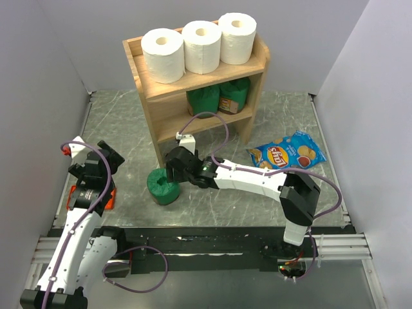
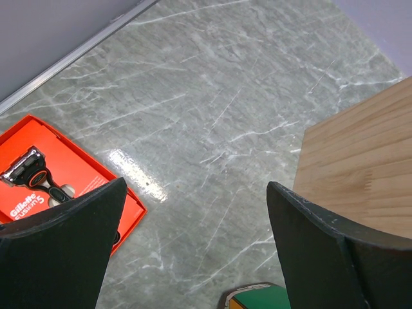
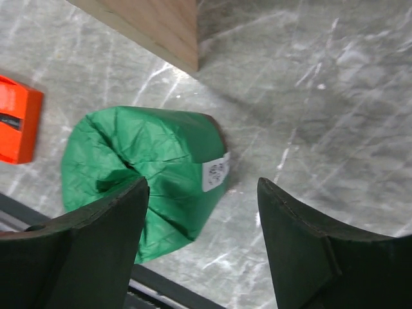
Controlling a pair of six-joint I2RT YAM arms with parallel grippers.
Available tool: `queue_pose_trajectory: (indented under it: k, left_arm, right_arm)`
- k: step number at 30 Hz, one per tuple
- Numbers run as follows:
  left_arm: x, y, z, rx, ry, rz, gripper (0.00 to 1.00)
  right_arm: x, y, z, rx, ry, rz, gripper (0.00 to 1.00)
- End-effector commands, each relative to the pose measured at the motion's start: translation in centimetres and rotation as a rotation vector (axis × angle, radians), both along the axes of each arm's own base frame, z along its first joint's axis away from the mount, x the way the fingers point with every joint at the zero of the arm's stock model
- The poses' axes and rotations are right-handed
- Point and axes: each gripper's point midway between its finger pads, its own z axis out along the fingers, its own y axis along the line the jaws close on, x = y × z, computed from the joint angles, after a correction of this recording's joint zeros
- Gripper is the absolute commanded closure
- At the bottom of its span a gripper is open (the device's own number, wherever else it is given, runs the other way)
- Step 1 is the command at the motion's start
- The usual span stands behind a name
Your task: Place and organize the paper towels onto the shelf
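Observation:
Three white paper towels stand upright in a row on the top tier of the wooden shelf (image 1: 148, 112): one at the left (image 1: 162, 55), one in the middle (image 1: 201, 46), one at the right (image 1: 237, 37). My right gripper (image 1: 172, 168) (image 3: 203, 187) is open just above a green package (image 1: 163, 187) (image 3: 141, 154) lying on the table by the shelf's front left foot. The package sits under the left finger and reaches into the gap, and neither finger presses on it. My left gripper (image 1: 106, 158) (image 2: 196, 190) hangs open over bare table to the left of the shelf (image 2: 360, 174), holding nothing.
Two more green packages (image 1: 205, 100) (image 1: 234, 95) sit on the shelf's lower tier. An orange razor box (image 1: 90, 196) (image 2: 45, 174) lies under the left arm. A blue chips bag (image 1: 288, 153) lies right of the shelf. Grey walls close in both sides.

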Motion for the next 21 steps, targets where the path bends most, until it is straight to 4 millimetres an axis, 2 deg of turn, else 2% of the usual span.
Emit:
queue_pose_trajectory:
  k: [1, 13, 17, 21]
  left_arm:
    - [0.0, 0.0, 1.6, -0.012, -0.064, 0.007, 0.04]
    - [-0.1, -0.1, 1.9, -0.008, -0.079, 0.005, 0.04]
    - [-0.2, 0.0, 2.0, -0.006, -0.082, 0.008, 0.04]
    - [-0.2, 0.0, 1.9, -0.007, -0.081, 0.009, 0.04]
  right_arm:
    - [0.4, 1.7, 1.4, 0.119, 0.007, -0.031, 0.27]
    - [-0.4, 2.2, -1.9, 0.077, 0.084, -0.034, 0.33]
    - [-0.8, 2.5, -2.6, 0.062, 0.096, -0.022, 0.41]
    - [-0.9, 2.5, -3.2, 0.042, 0.107, -0.024, 0.44]
